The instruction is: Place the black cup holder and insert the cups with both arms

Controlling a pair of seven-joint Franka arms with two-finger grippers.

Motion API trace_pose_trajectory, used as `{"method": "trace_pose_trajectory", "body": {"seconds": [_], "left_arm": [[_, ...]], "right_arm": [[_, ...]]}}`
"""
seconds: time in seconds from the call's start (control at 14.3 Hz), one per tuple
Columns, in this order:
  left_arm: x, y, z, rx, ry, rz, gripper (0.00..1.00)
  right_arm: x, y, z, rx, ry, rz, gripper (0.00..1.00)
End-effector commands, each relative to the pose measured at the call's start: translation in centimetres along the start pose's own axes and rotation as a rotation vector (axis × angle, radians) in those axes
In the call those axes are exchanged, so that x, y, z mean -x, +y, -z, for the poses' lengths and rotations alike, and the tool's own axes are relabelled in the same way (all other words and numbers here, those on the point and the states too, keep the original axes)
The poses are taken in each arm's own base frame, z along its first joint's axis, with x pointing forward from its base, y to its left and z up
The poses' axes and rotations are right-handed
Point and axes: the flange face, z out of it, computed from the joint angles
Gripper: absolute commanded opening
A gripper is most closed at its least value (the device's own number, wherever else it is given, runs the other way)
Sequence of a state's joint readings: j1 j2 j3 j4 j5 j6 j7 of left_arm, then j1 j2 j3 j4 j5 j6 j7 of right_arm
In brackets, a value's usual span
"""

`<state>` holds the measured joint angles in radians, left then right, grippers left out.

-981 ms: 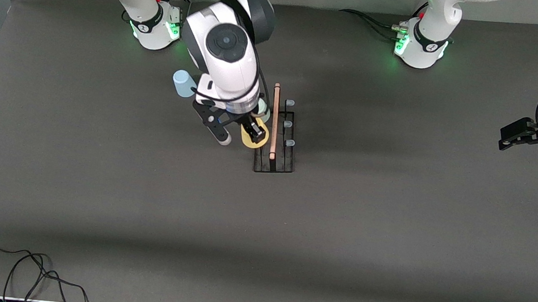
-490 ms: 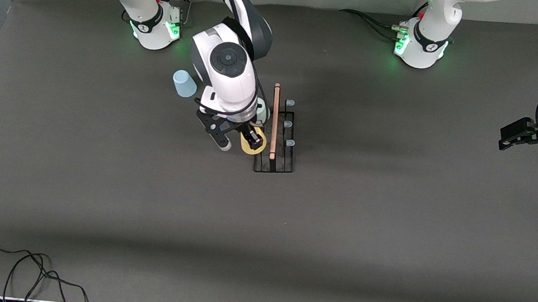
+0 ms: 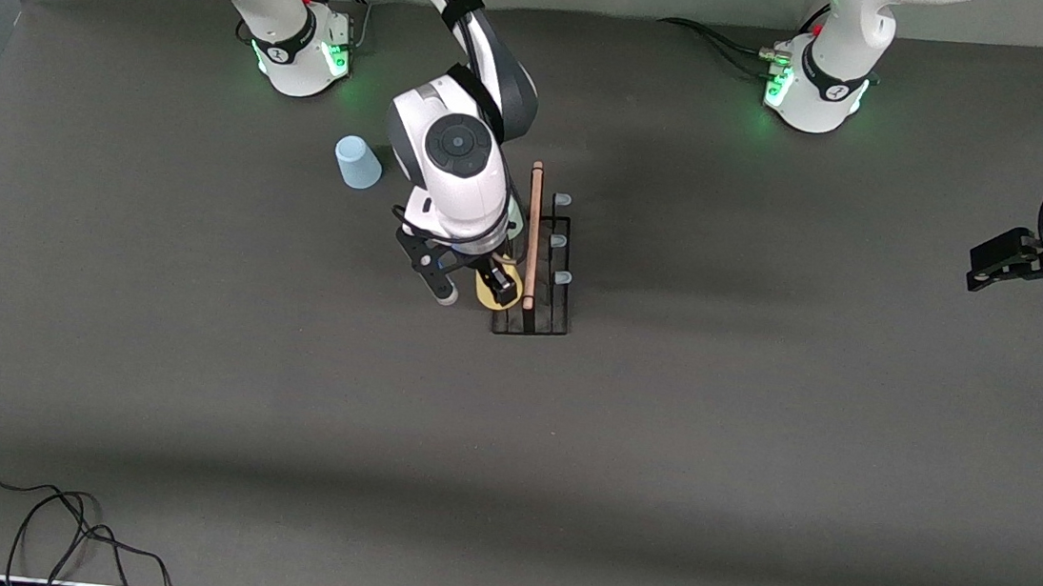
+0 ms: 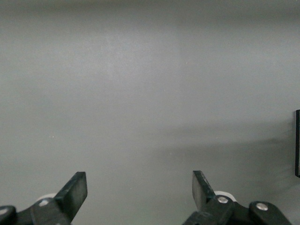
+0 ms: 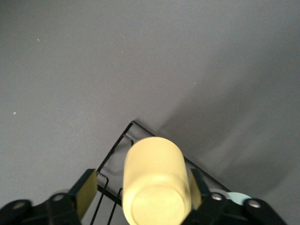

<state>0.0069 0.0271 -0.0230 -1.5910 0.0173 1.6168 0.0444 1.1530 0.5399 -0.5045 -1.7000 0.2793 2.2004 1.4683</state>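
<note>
Yellow cup (image 5: 157, 180) upside down on the black cup holder (image 3: 534, 280) mid-table, between the spread, non-gripping fingers of the right gripper (image 5: 145, 190). Light blue cup (image 3: 357, 163) upturned nearby toward the right arm's end. Left gripper (image 4: 139, 193) waiting aloft, fingers apart, empty.

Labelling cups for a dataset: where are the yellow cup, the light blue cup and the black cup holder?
yellow cup (image 5: 157, 187), right wrist view, on its side wall.
light blue cup (image 3: 357, 163), front view, on its upturned base.
black cup holder (image 3: 532, 235), front view, on its wooden handle.
</note>
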Motion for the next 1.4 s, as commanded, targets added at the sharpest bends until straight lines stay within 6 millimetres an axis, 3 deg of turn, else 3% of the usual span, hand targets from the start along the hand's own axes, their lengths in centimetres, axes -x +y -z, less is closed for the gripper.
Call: {"method": "trace_pose_trajectory", "body": {"seconds": [0.0, 0.35, 0.49, 0.56, 0.84, 0.91, 1.05, 1.33], "left_arm": [[0.6, 0.1, 0.5, -0.011, 0.007, -0.012, 1.0], [0.6, 0.2, 0.5, -0.011, 0.009, -0.007, 1.0], [0.5, 0.3, 0.6, -0.011, 0.016, -0.007, 1.0], [0.4, 0.4, 0.6, -0.011, 0.019, -0.006, 1.0], [0.3, 0.5, 0.8, -0.01, 0.033, -0.006, 1.0], [0.3, 0.5, 0.9, -0.012, 0.035, -0.006, 1.0], [0.3, 0.5, 1.0, -0.011, 0.035, -0.004, 1.0], [0.4, 0.7, 1.1, -0.011, 0.038, -0.003, 1.0]], "right_arm": [[-0.3, -1.2, 4.4, -0.028, -0.031, -0.02, 1.0], [-4.1, -1.5, 18.2, 0.052, -0.091, -0.016, 1.0], [-5.3, -0.2, 22.0, 0.051, -0.108, 0.073, 1.0], [-7.0, 0.8, 23.8, 0.041, -0.122, 0.117, 1.0], [-15.4, 5.8, 27.9, 0.06, -0.142, 0.358, 1.0], [-18.9, 7.9, 28.9, 0.042, -0.15, 0.395, 1.0], [-23.6, 12.0, 30.0, 0.025, -0.15, 0.502, 1.0], [-31.7, 18.4, 30.9, -0.005, -0.148, 0.704, 1.0]]}}
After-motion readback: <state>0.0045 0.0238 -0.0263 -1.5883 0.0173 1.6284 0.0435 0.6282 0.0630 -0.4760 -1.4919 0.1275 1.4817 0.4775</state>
